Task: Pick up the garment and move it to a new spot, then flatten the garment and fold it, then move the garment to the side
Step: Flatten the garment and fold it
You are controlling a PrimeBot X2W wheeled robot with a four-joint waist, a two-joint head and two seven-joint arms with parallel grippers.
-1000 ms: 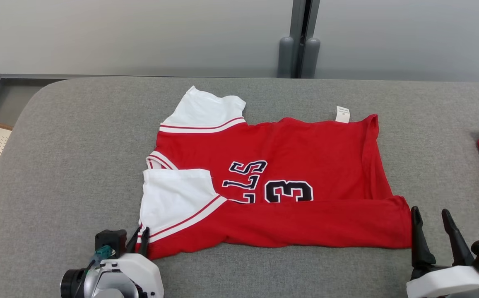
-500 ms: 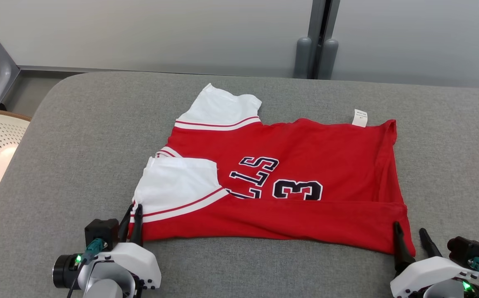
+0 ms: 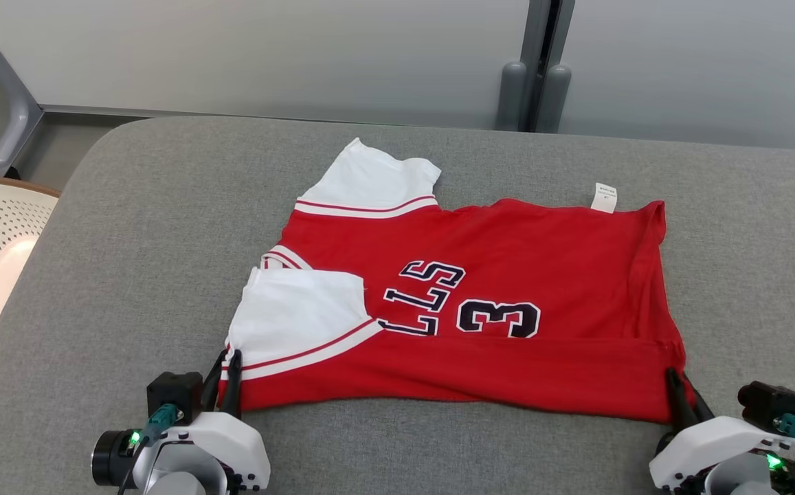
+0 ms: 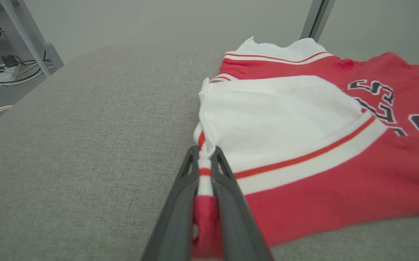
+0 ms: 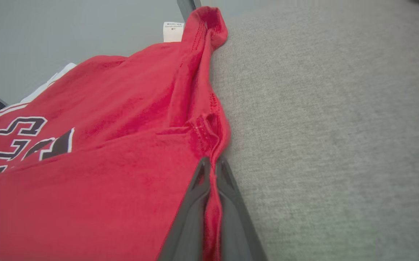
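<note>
Garment (image 3: 507, 261) is lying part-folded on grey desk (image 3: 129, 275) w/ left gripper (image 3: 227, 359) & right gripper (image 3: 679, 381) each clamping a near corner.

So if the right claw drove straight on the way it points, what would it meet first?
The red jersey itself: the right claw is shut on its near corner, and the bunched hem fold lies just ahead of the tips, though depth is unclear.

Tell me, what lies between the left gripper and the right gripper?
In the head view, the folded near edge of the red jersey fills the stretch from the left gripper to the right gripper; each pinches one corner.
</note>
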